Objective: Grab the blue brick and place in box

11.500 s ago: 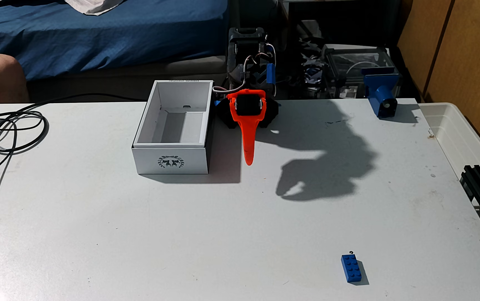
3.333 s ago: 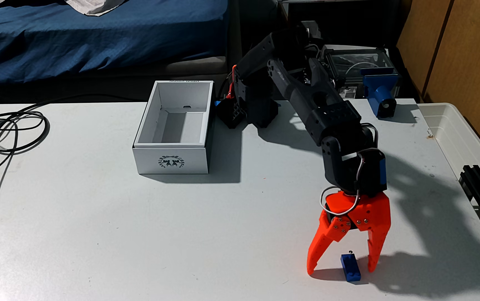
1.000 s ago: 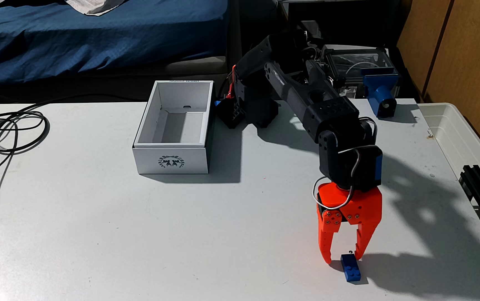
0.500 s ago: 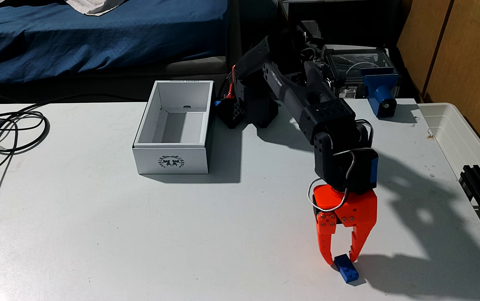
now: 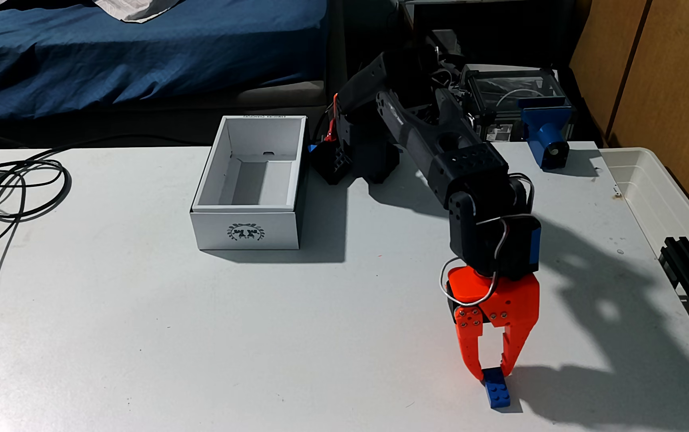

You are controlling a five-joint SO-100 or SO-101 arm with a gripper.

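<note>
At the near right of the table [image 5: 168,332], the orange tool [image 5: 491,373] points straight down with its two fingers clamped on the far end of the blue brick [image 5: 496,389], whose near end rests on the table surface. Well apart, toward the far left, the box [image 5: 247,232] stands open-topped beside the arm's black base [image 5: 359,162].

Coiled black cable [image 5: 22,187] far left — blue mount [image 5: 546,137], translucent bin [image 5: 666,199] right.
</note>
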